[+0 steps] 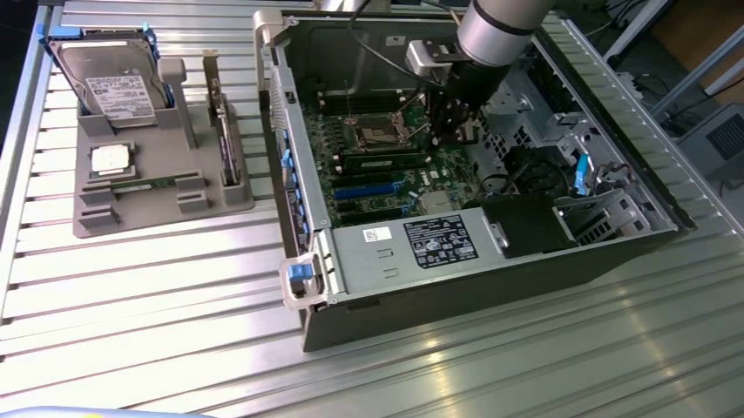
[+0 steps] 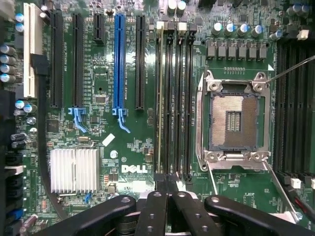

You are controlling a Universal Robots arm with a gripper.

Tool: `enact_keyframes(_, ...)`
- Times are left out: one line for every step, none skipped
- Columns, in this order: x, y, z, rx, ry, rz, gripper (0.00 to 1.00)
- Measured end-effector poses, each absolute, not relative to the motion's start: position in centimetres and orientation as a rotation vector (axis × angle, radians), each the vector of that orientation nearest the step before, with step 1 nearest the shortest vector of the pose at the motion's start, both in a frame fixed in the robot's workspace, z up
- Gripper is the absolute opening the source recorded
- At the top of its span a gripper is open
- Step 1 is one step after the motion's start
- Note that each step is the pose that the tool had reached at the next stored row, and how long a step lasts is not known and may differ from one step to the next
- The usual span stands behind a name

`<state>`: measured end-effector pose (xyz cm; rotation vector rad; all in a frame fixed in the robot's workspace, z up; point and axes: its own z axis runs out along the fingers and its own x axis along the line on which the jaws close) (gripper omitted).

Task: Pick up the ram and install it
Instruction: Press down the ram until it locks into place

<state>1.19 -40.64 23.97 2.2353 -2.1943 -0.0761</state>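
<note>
Tool [image 2: 167,189] closed above motherboard [image 2: 133,147]

arm [image 1: 503,30]: angled downward | gripper [image 2: 166,184]: fingers closed together, pointing straight down

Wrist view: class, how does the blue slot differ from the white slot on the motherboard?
1. Colour: the blue slot is bright blue, while the white slot is cream white.
2. Latch: the blue slot ends in a blue clip. The white slot shows no clip.
3. Neighbours: the blue slot sits between black slots. The white slot lies at the edge of the motherboard.

Shared: both are long, narrow, empty and parallel.
</note>
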Motion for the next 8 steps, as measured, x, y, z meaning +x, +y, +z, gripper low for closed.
enact_keyframes(0.6, -40.6, 24.0, 2.236, -2.195, -0.076, 0.1)
enact_keyframes(-0.6, -40.6, 24.0, 2.236, -2.195, -0.075, 0.1)
enact_keyframes(-1.3, -40.6, 24.0, 2.236, -2.195, -0.075, 0.1)
enact_keyframes(-1.9, -40.6, 23.9, 2.236, -2.195, -0.075, 0.1)
enact_keyframes(-2.7, -40.6, 23.9, 2.237, -2.196, -0.075, 0.1)
enact_keyframes(-3.4, -40.6, 23.9, 2.237, -2.196, -0.074, 0.1)
enact_keyframes(-4.4, -40.6, 23.8, 2.237, -2.196, -0.074, 0.1)
enact_keyframes(-5.5, -40.7, 23.8, 2.237, -2.196, -0.074, 0.1)
